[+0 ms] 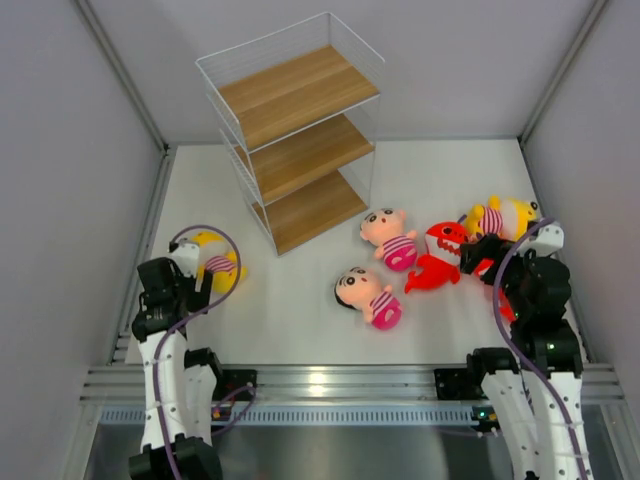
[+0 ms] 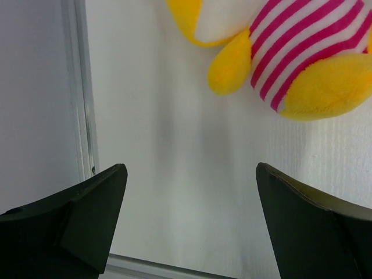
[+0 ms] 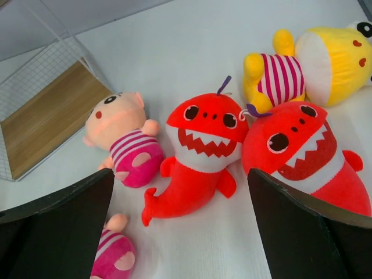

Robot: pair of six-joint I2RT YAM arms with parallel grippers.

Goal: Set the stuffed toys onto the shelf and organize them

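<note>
The shelf [image 1: 300, 150] stands at the back with all three wooden boards bare; its lowest board [image 3: 46, 116] shows in the right wrist view. Two boy dolls [image 1: 390, 238] [image 1: 366, 294] lie on the table's middle. A red shark [image 1: 440, 255] lies beside them, and a second shark [image 3: 302, 151] touches it. A yellow figure [image 1: 505, 217] lies behind the sharks. My right gripper [image 3: 180, 172] hovers open above the first shark [image 3: 203, 145], holding nothing. Another yellow figure [image 1: 220, 265] lies at the left. My left gripper [image 2: 190, 168] is open just short of that yellow figure [image 2: 302, 58].
Grey walls close the table on the left, right and back. A metal rail [image 2: 78, 104] runs along the left edge beside my left gripper. An aluminium rail [image 1: 330, 385] crosses the near edge between the arm bases.
</note>
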